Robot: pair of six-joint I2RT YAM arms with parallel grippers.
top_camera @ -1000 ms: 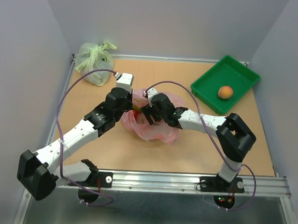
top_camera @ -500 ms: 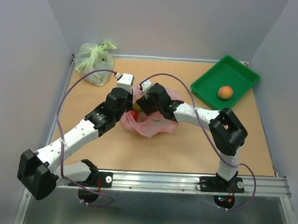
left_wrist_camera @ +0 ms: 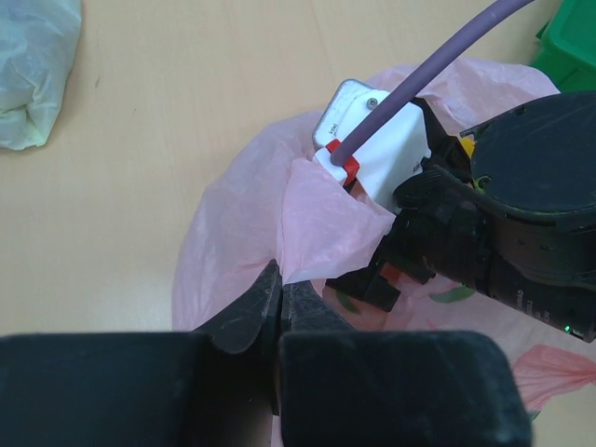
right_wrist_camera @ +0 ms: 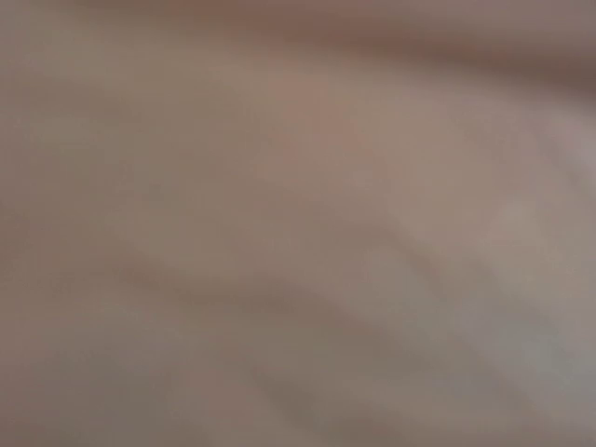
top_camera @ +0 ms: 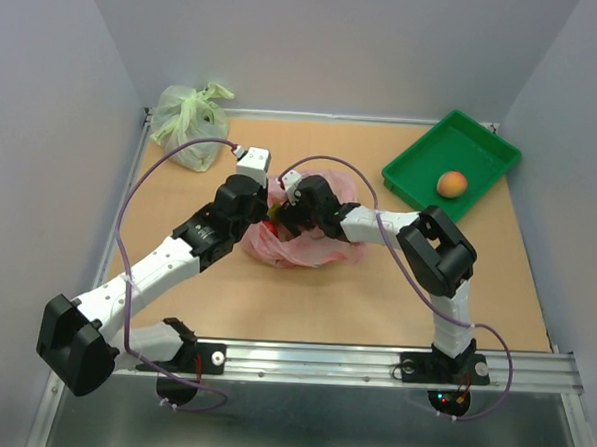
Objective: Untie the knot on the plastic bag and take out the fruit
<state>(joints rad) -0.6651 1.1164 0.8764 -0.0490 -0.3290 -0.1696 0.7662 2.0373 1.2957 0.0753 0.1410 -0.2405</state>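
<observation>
Since a second ago the right gripper (top_camera: 285, 213) has slid left into the bag (top_camera: 312, 246) at mid-table. On its left, the left gripper (left_wrist_camera: 280, 300) pinches the bag's rim, jaws closed. Pink plastic hides the right gripper's opening. One fruit (top_camera: 452, 182) lies in the tray (top_camera: 483, 143), far right.

No legible text, labels, brands or numbers in any view. Tiny dark mark on corner of white camera housing (left_wrist_camera: 372, 130) in left wrist view, too small to read. Right wrist view fully blurred, nothing readable there.
</observation>
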